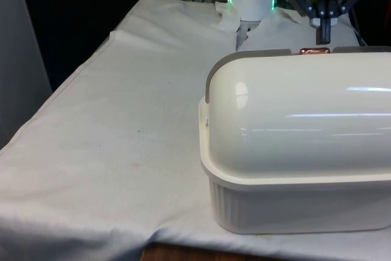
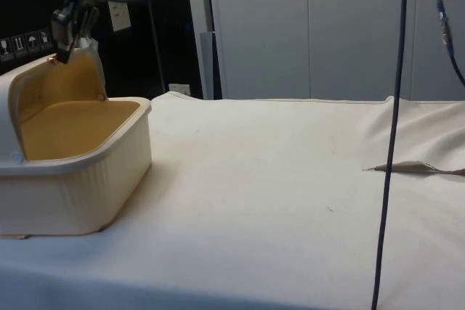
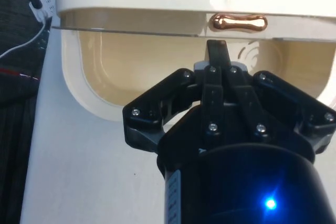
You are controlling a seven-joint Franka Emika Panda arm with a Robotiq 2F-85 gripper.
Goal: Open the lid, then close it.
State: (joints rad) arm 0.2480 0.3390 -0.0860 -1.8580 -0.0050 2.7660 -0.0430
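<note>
With the bread box (image 2: 76, 172) at the side view's left edge and its lid (image 1: 299, 111) rolled back open, the gripper (image 1: 324, 35), fingers together just above the copper handle (image 3: 238, 22), seems set to begin closing by drawing that handle forward.

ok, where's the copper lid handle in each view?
Front view: copper handle on the lid's top edge, under the end effector.
Side view: copper glint at the raised lid's edge, upper left.
Wrist view: just beyond the fingertips.
Shared landmark: the bread box.
</note>
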